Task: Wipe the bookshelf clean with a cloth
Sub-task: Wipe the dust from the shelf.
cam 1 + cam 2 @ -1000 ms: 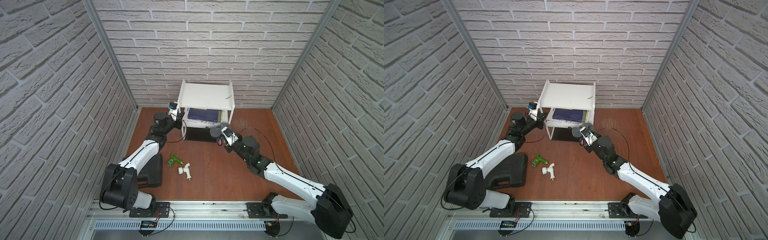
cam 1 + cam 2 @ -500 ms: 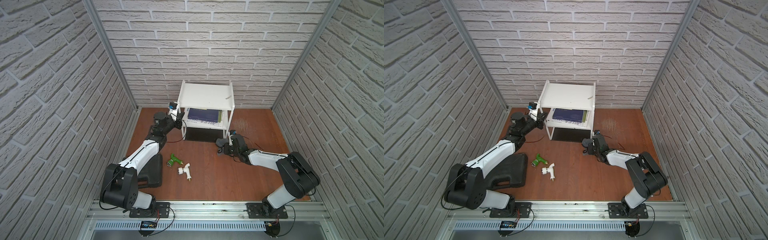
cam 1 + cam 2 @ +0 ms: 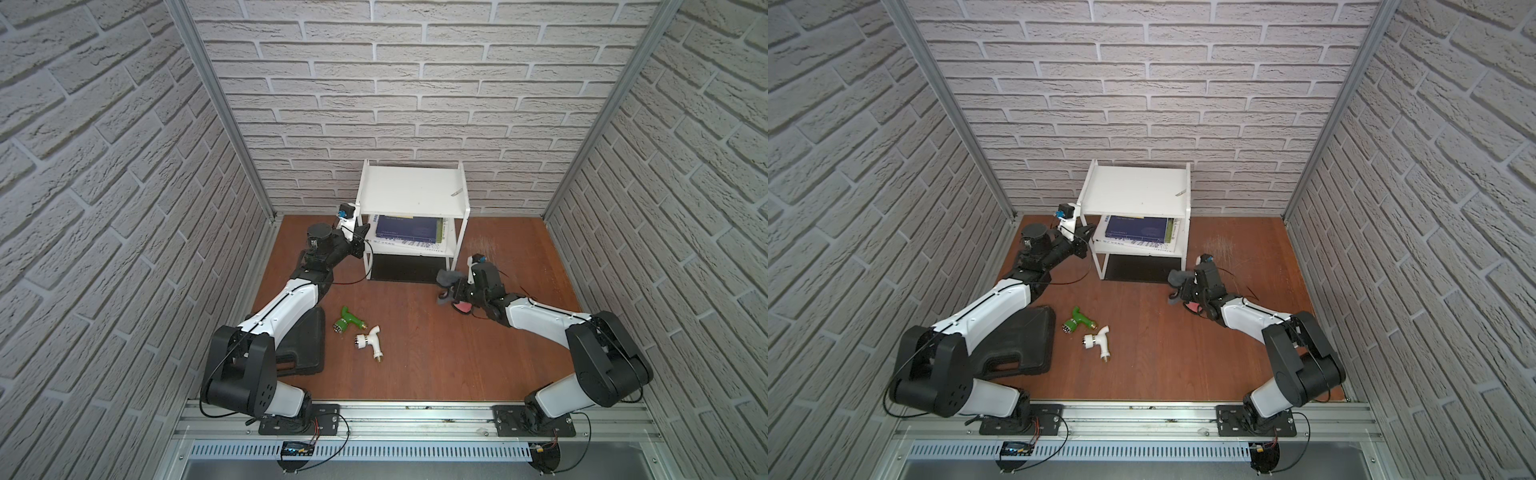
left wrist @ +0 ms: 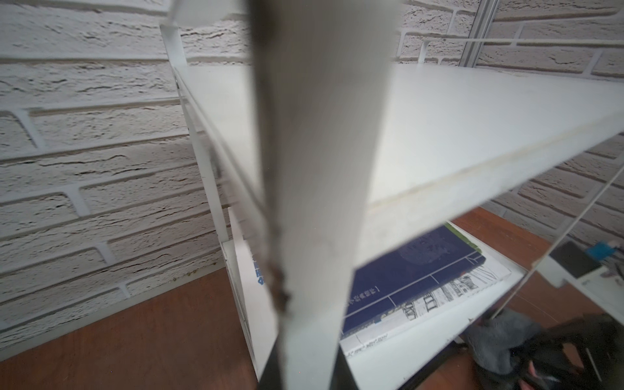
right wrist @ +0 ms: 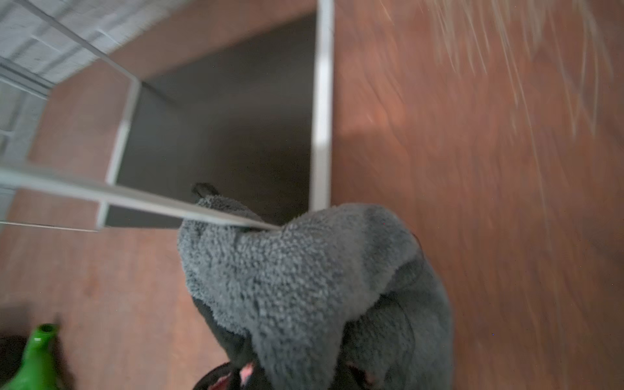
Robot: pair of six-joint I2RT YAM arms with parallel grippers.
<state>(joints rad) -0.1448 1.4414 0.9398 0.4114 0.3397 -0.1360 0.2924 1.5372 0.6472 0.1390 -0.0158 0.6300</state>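
The white bookshelf stands against the back wall in both top views. My left gripper is shut on its front left leg, which runs up between the jaws in the left wrist view. The grey cloth, pink on its reverse, is bunched in my shut right gripper. It hangs low over the floor, against the foot of the shelf's front right leg. The cloth hides the right jaws in the wrist view.
Books lie on the middle tier, and a dark panel sits under the shelf. A green tap, a white tap and a black case lie on the brown floor front left. Brick walls close in on three sides.
The right arm has folded back and sunk, carrying the cloth down and to the right, from in front of the lower tier to the floor by the front right leg. The left arm stayed still.
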